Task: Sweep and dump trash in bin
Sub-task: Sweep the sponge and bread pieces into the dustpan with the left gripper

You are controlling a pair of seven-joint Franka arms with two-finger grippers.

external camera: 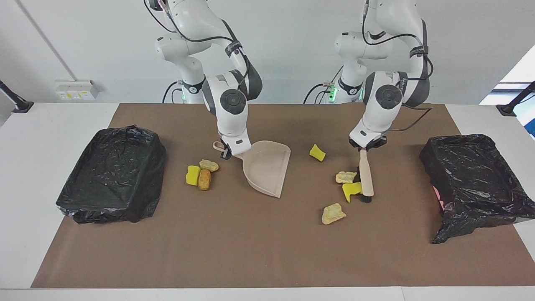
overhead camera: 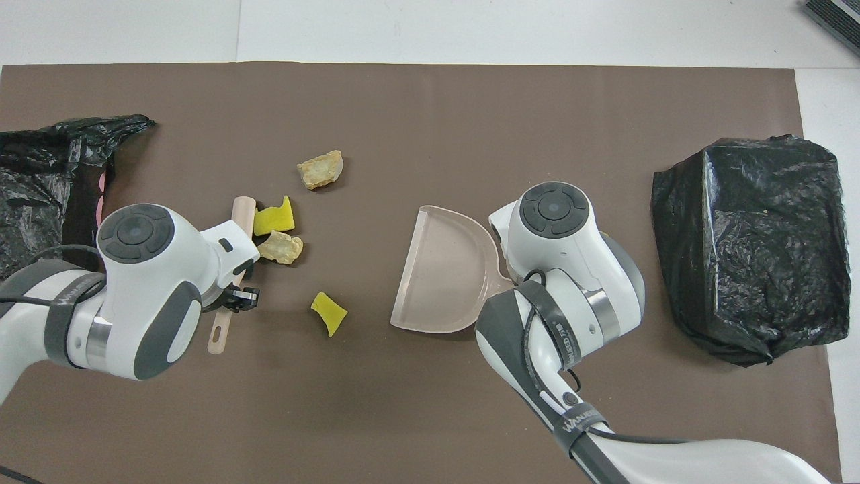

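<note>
My left gripper (external camera: pixel 365 147) is shut on the handle of the beige brush (external camera: pixel 366 173), whose bristles rest on the mat against a yellow trash piece (external camera: pixel 352 190). That piece touches a beige lump (external camera: pixel 346 177). Another beige lump (external camera: pixel 333 213) lies farther from the robots, and a second yellow piece (external camera: pixel 317 152) lies nearer them. My right gripper (external camera: pixel 228 151) is shut on the handle of the beige dustpan (external camera: pixel 267 167), which rests on the mat. Beside the pan lie a yellow piece (external camera: pixel 192 175), a beige lump (external camera: pixel 208 165) and an orange-brown lump (external camera: pixel 204 179); my right arm hides these in the overhead view.
A bin lined with a black bag (external camera: pixel 113 175) stands at the right arm's end of the brown mat (external camera: pixel 250 251). A second black-lined bin (external camera: pixel 472 179) stands at the left arm's end.
</note>
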